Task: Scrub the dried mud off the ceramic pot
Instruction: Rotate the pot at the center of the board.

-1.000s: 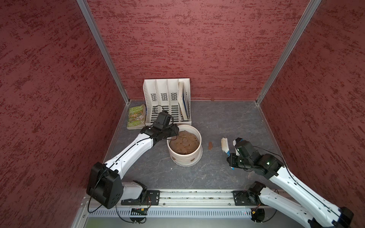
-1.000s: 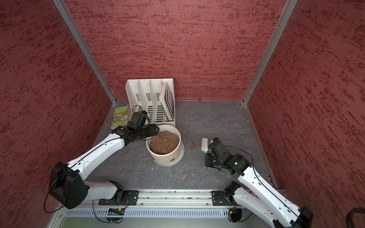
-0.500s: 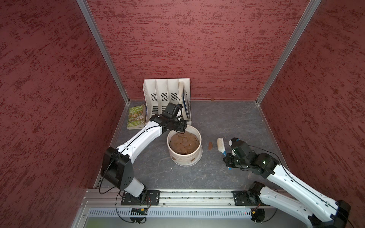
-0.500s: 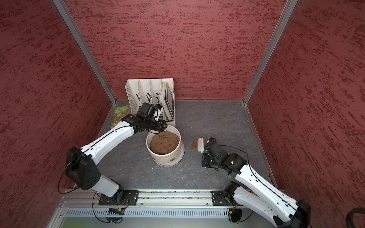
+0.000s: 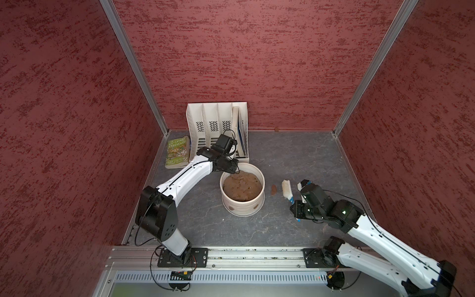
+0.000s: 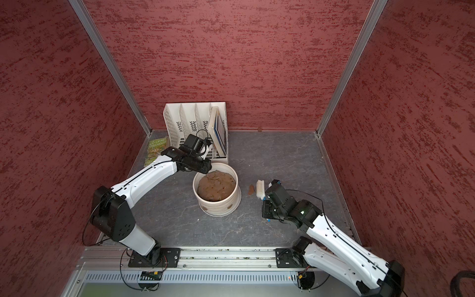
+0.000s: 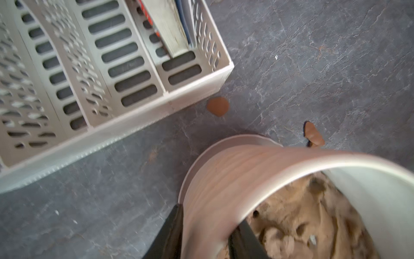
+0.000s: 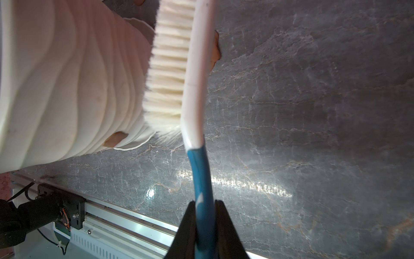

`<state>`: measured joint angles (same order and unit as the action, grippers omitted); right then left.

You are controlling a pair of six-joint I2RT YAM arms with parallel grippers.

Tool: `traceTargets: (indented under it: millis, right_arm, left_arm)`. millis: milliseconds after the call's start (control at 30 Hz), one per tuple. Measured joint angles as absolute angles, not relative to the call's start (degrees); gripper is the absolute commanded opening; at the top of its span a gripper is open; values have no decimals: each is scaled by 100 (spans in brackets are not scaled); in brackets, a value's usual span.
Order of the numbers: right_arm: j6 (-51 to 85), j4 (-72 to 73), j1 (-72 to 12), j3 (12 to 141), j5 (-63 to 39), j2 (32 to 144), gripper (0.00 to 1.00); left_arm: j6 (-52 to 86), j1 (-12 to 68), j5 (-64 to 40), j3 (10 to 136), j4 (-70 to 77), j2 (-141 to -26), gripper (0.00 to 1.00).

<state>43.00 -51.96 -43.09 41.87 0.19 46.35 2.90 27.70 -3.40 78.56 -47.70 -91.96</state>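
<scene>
Two mud patches on one pot; one brush.

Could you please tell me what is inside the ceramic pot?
Lumpy brown soil fills the ceramic pot; one finger of the left gripper sits inside the rim. The soil hides the bottom.

Red walls closing in a dark, stone-look floor
The three rough-textured walls meet at slanting aluminium corner posts, and the grey floor is veined with pale cracks. A white slotted file organiser stands against the back wall, with a green book lying just beside it in the corner. A metal rail runs along the near edge. A pale sheen of light lies on the floor.
</scene>
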Motion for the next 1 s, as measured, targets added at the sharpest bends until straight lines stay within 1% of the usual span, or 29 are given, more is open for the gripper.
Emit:
traceTargets:
  millis: [67, 133, 233, 433, 533, 567, 633, 667, 700, 733, 833, 1000]
  right_arm:
    - [4309, -5212, -4309, 4180, 21, 4582, 0]
    - [4313, -5229, -4309, 4180, 27, 4532, 0]
    - [4313, -5260, -4311, 4180, 49, 4464, 0]
    - [4316, -5293, -4340, 4180, 58, 4449, 0]
    - [4344, -5295, -4449, 4180, 84, 4506, 0]
    - [4357, -5295, -4512, 4180, 99, 4530, 0]
    - [4412, -5297, -4685, 4180, 174, 4587, 0]
    - [4434, -5297, -4803, 4180, 226, 4619, 0]
    - [4460, -5301, -4934, 4180, 287, 4654, 0]
    - [4486, -5308, -5083, 4180, 349, 4694, 0]
    - [4578, -5369, -5452, 4180, 530, 4807, 0]
    - [4724, -5489, -5677, 4180, 707, 4805, 0]
  left_arm:
    - [403, 2873, -285, 7854, -4910, -9144, 12]
    - [788, 2965, -130, 7830, -4875, -9122, 9]
    - [1076, 2902, 27, 7708, -4668, -9050, 6]
    - [1529, 2853, 388, 7146, -4866, -8418, 0]
    - [1782, 2856, 484, 6840, -4967, -8073, 0]
    - [1881, 2856, 482, 6726, -4969, -7946, 5]
    - [2075, 2860, 462, 6519, -4899, -7738, 23]
    - [2167, 2858, 401, 6414, -4831, -7638, 34]
    - [2283, 2858, 292, 6292, -4748, -7531, 41]
    - [2412, 2858, 161, 6184, -4674, -7448, 44]
    - [2659, 2836, -23, 6029, -4508, -7371, 47]
    - [2783, 2626, -189, 6062, -4224, -7555, 45]
